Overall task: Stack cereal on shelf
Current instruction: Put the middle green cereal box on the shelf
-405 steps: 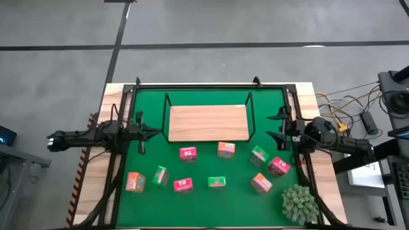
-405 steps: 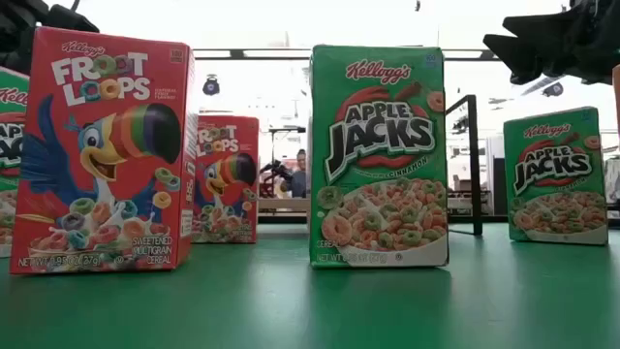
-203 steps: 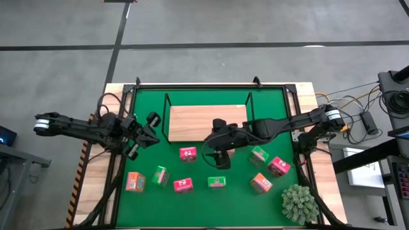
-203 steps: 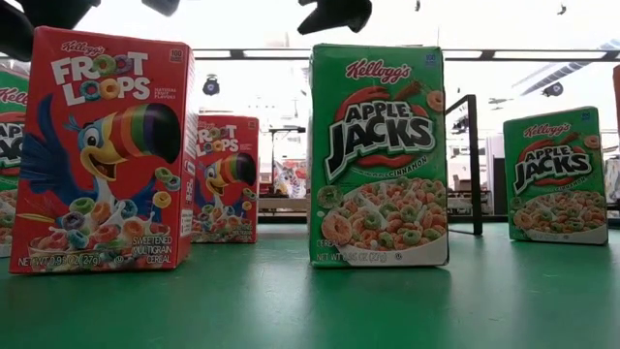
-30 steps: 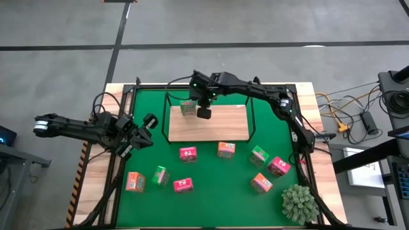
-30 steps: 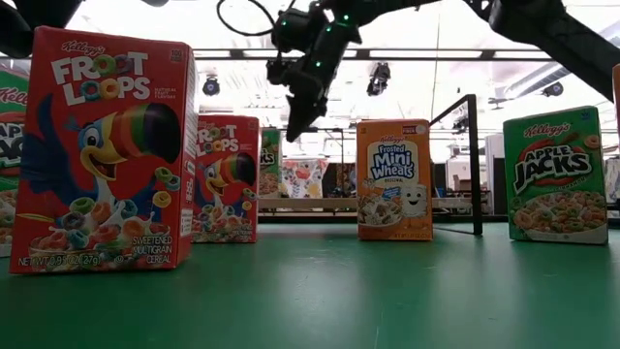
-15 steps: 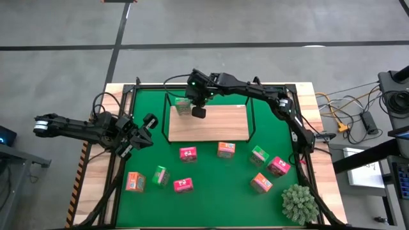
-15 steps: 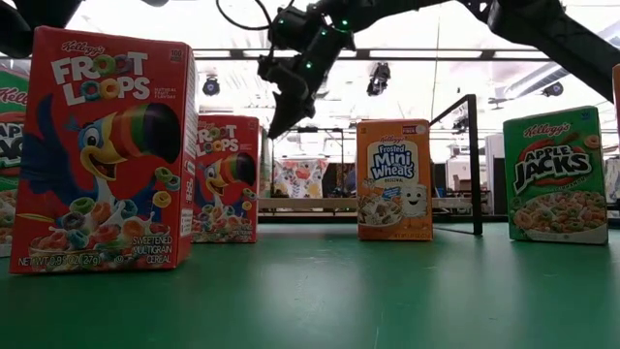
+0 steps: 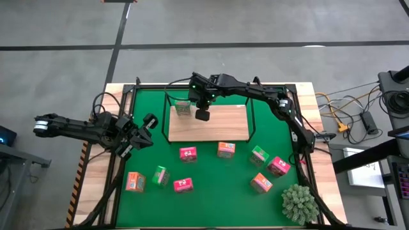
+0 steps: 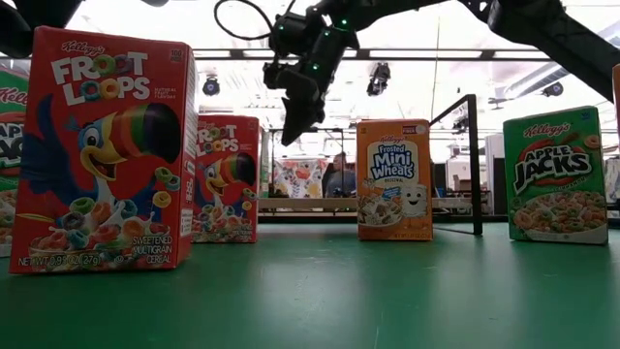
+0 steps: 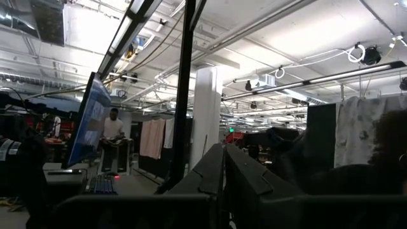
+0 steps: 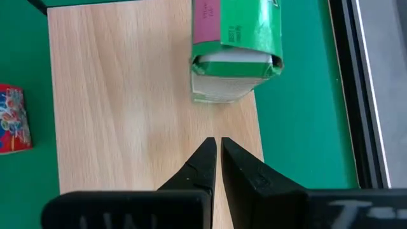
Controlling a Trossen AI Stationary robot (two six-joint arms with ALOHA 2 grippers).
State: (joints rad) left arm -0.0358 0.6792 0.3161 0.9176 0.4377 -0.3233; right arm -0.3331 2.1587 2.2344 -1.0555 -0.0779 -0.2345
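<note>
Right gripper [image 9: 202,115]: held above the shelf [image 9: 217,128] near its back left corner, fingers closed with nothing between them.
Green box [image 9: 183,108]: stood upright on the shelf's back left corner, just beside the gripper, not touching it.
Left gripper [image 9: 148,123]: parked over the mat's left edge; fingers closed.
Other boxes: eight scattered on the mat in front of the shelf.

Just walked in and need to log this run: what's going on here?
The right gripper hangs above the shelf, fingers shut and empty, beside a green cereal box standing at the board's far left corner. Eight more boxes, such as a pink-red box, wait on the green mat. The left gripper waits at the mat's left edge.
</note>
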